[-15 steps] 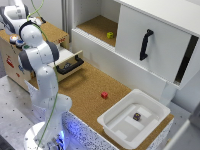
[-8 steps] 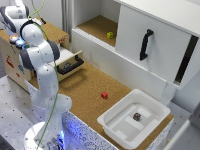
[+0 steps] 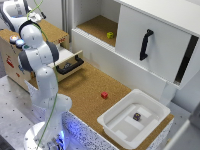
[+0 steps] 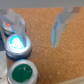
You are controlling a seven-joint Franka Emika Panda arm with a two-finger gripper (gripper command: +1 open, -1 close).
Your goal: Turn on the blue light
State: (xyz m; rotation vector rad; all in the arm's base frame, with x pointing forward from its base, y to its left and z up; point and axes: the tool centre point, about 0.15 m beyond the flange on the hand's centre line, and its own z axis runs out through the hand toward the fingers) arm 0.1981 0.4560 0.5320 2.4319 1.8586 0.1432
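In the wrist view the blue light (image 4: pixel 16 44) is a round dome with a pale rim, and it glows bright cyan. My gripper (image 4: pixel 36 31) is open above the cork surface. One finger (image 4: pixel 13 26) stands over the light's dome, touching or just above it. The other finger (image 4: pixel 60 25) is well to the side and catches a blue reflection. In the exterior view the blue light (image 3: pixel 20 43) sits on a wooden box (image 3: pixel 10 57) at the exterior view's left, beside an orange-red button lamp (image 3: pixel 13 38). The arm hides my fingers there.
A green round button (image 4: pixel 22 73) lies close to the blue light. An open drawer (image 3: pixel 68 62) with a black handle juts from the box. A red cube (image 3: pixel 104 95) lies on the cork top. A white tub (image 3: pixel 116 131) holds a small dark object (image 3: pixel 136 116). The cabinet door has a black handle (image 3: pixel 145 44).
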